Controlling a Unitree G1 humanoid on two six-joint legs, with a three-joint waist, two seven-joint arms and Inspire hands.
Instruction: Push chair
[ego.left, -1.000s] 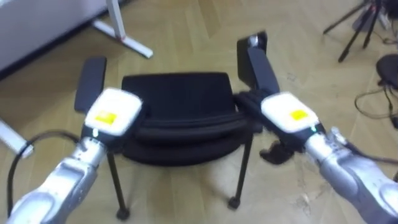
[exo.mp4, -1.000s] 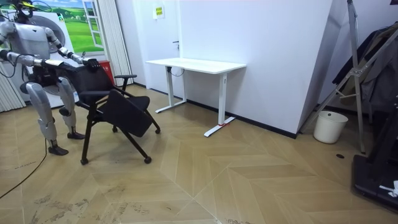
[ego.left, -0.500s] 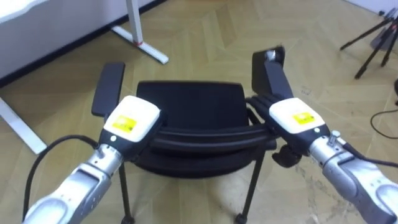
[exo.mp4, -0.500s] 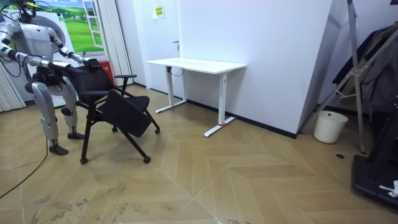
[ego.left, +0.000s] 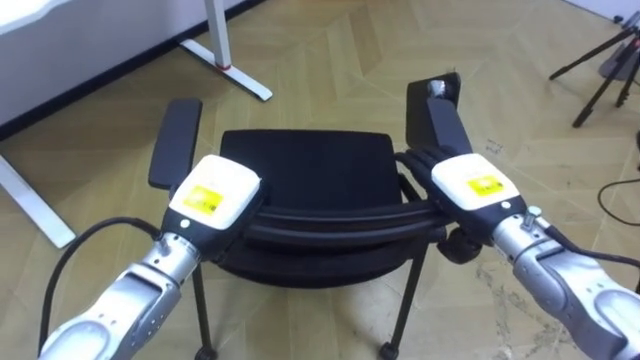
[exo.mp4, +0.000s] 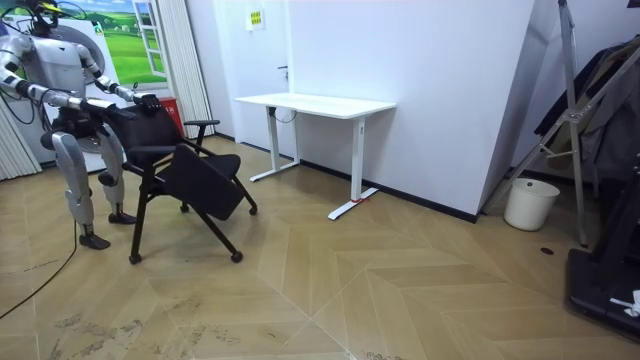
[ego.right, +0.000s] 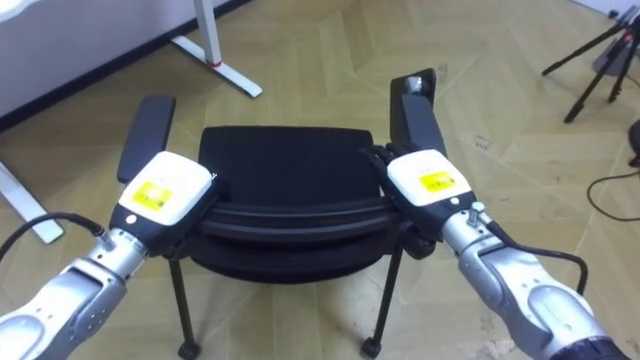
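Short of white desk (ego.left: 222, 40), left eye view: chair (ego.left: 305, 165) stood on floor. Left hand (ego.left: 213, 193) and right hand (ego.left: 470, 185) sat on backrest top; grip couldn't tell.
Room view: chair was well apart from desk, robot on chair's far side from desk.
Right eye view:
- Risk: high or uneven push could've tipped chair, or yawed it into desk leg (ego.right: 205, 35).
- Count: 1 chair, 2 armrests (ego.right: 145, 130), 2 hands, 1 desk.

I can read nothing: the yellow sticker (ego.left: 203, 199) on my left hand (ego.left: 228, 180), its twin on my right hand (ego.left: 462, 172) and the yellow wall sign (exo.mp4: 255, 17) are all illegible.
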